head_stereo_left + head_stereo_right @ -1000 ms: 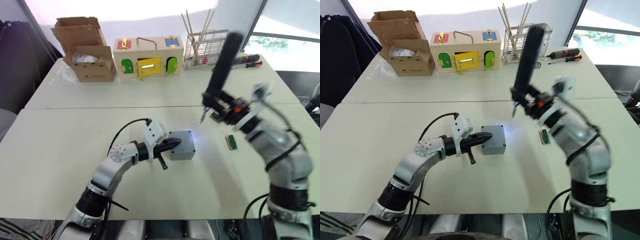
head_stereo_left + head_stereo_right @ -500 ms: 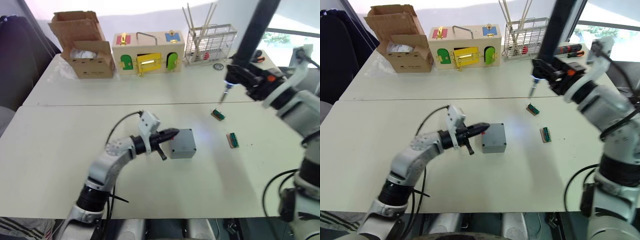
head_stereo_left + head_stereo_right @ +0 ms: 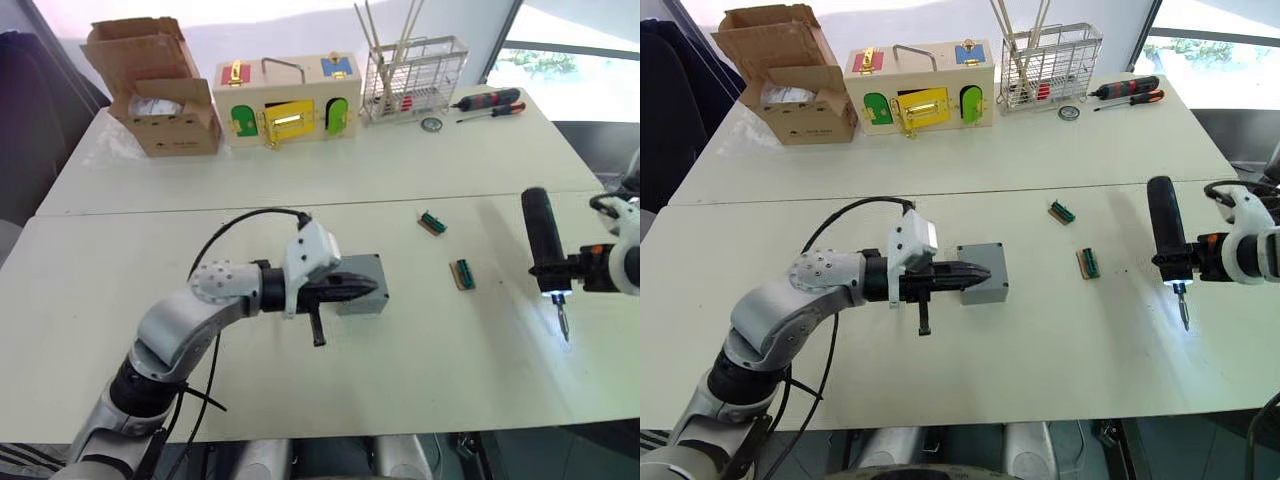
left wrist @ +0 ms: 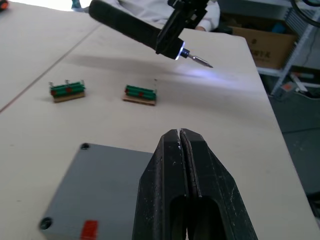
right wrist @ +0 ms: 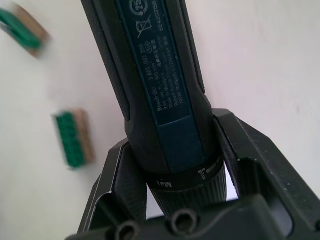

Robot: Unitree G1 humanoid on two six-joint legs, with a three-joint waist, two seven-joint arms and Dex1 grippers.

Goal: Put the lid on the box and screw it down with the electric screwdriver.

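The grey box (image 3: 368,272) sits mid-table with a closed grey top face that has corner screw holes (image 4: 85,147) and a red mark (image 4: 89,230). I cannot separate the lid from the box. My left gripper (image 3: 366,288) is shut, empty, and hovers above that top face; its fingers (image 4: 170,165) are pressed together. My right gripper (image 3: 577,271) is shut on the black electric screwdriver (image 3: 543,236), low over the table's right end and well apart from the box. Its bit (image 3: 1183,312) points toward the near edge, with the tip light on.
Two green terminal blocks (image 3: 433,222) (image 3: 462,274) lie between box and screwdriver. At the back stand a cardboard box (image 3: 160,105), a wooden box with coloured doors (image 3: 285,100) and a wire rack (image 3: 412,70), with hand screwdrivers (image 3: 488,102) beside it.
My right arm has swung the electric screwdriver from upright above the box out to the right and down near the table. The left gripper has risen above the box. The camera shifted.
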